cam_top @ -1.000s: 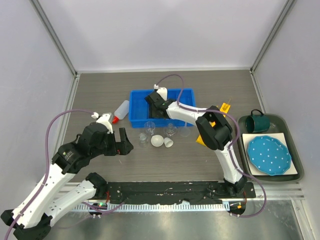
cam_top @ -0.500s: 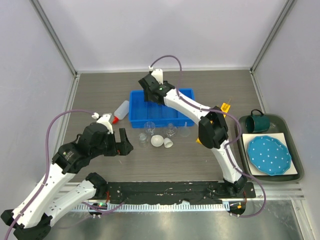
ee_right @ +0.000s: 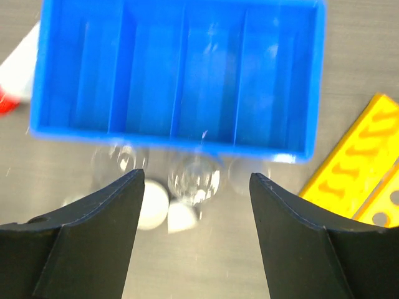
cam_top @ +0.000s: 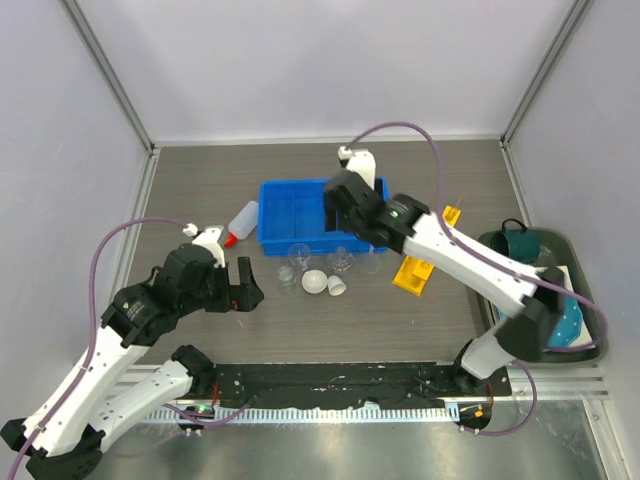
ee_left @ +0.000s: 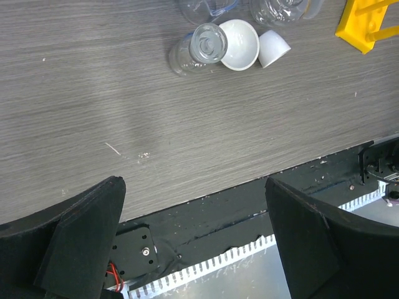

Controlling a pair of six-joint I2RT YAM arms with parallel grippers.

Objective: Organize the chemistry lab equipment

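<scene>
Two open, empty grippers: right gripper (cam_top: 342,205) has risen high above the blue bin (cam_top: 290,215); left gripper (ee_left: 193,187) waits. The beakers (cam_top: 298,252) and white dishes (cam_top: 315,282) sit at the bin's 6 o'clock, unsorted.

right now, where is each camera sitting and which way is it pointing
Top external: above and behind the bases, looking down on the table; both arms show.
Left wrist: on the left arm, facing down at white dishes; open left pincer frames it.
Right wrist: above the blue bin, facing down; open right pincer shows.
Both wrist views share the yellow tube rack.
</scene>
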